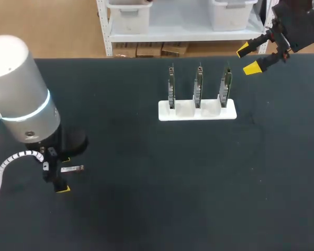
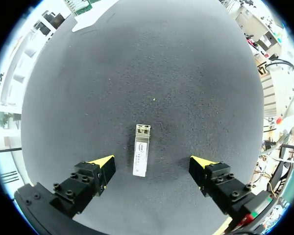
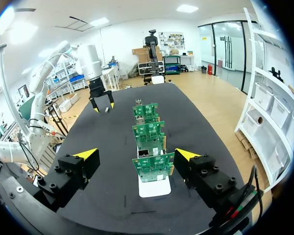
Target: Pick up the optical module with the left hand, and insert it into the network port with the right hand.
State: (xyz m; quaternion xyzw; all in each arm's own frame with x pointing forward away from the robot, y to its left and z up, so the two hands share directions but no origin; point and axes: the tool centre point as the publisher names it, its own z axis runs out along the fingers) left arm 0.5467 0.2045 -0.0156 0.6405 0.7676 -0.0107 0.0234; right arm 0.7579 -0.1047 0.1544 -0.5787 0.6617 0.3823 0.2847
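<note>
Left gripper [image 2: 153, 162] is wide open and empty over the module [image 2: 141, 156]. It sits off-centre in the gap, so closing might skew it. Right gripper [image 1: 247, 59] is open and empty too.

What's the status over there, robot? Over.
Left end effector open, module flat on table between its fingers, not gripped. Right end effector open, near card rack, not touching. Nothing in the way.

Silver opt. module [image 2: 141, 156] lying flat, 3 port boards [image 1: 198, 86] upright
</note>
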